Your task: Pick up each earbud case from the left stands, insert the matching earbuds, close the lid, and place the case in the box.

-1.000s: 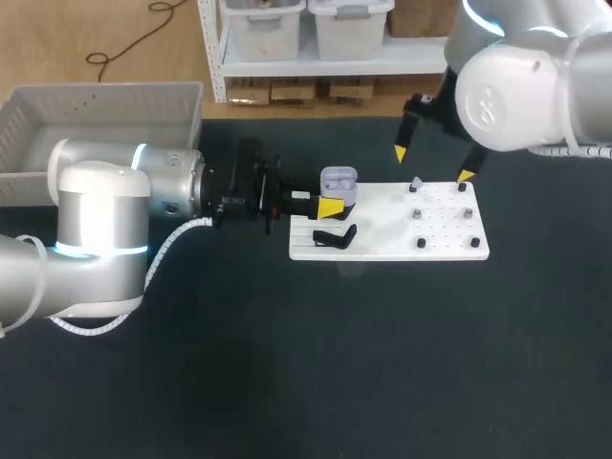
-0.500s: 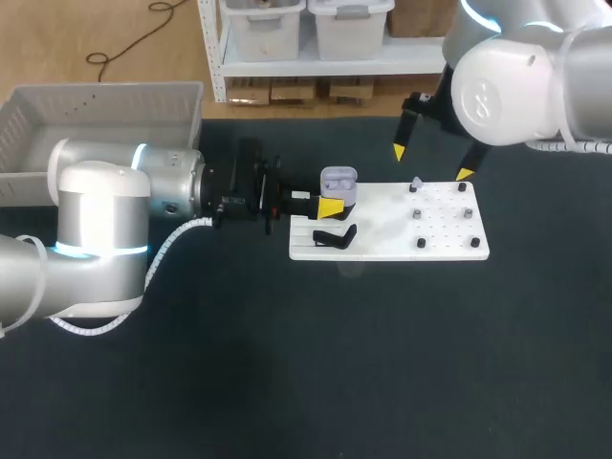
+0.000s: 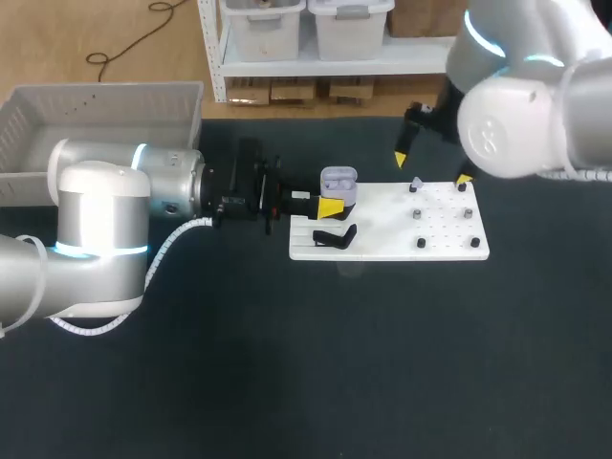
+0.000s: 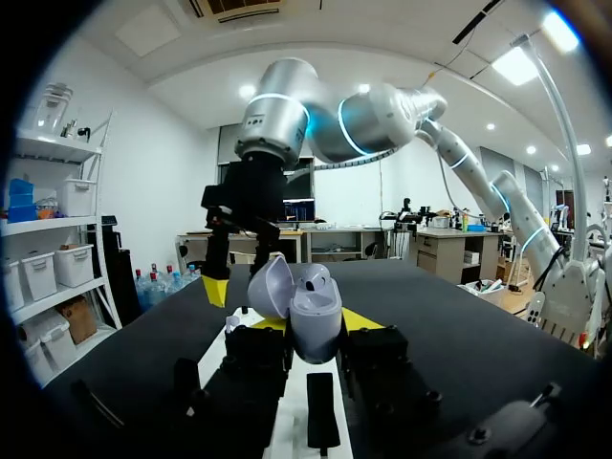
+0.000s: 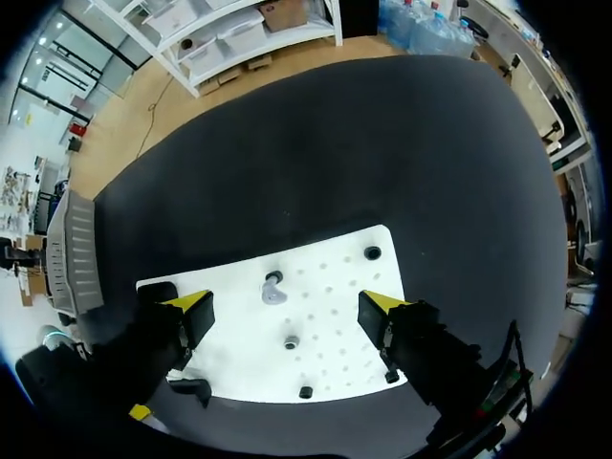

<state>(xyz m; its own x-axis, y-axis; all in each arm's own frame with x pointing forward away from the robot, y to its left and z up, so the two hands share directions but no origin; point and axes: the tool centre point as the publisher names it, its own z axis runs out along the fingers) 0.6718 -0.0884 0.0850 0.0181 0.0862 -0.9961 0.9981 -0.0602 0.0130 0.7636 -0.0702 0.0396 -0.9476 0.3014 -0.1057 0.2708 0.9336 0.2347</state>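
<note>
box: A grey box is sitting at the table's far left corner, right beside the left arm.
left arm: The left arm is lying low across the table from the left, pointing toward the white board.
left gripper: The left gripper is clamping the earbud case. In its own wrist view its two yellow tips are pressing against the case from opposite sides.
earbud case: The lavender earbud case is being held upright over the board's left end, with its lid hanging open. In the left wrist view the case is filling the space between the fingers. I can see an earbud sitting inside it.
stand: A black stand is lying on the board's near left part, just beside the held case. It is also showing in the right wrist view.
board: The white board is resting on the dark table near its middle.
earbud: A pale earbud is sitting on a peg at the board's far side. In the right wrist view it is lying under the gap between that gripper's fingers.
pegs: Small dark pegs are standing across the board's right half.
right gripper: The right gripper is hovering above the board's far right part with its fingers spread wide and holding nothing. Its own view is showing both tips well apart over the board.
</note>
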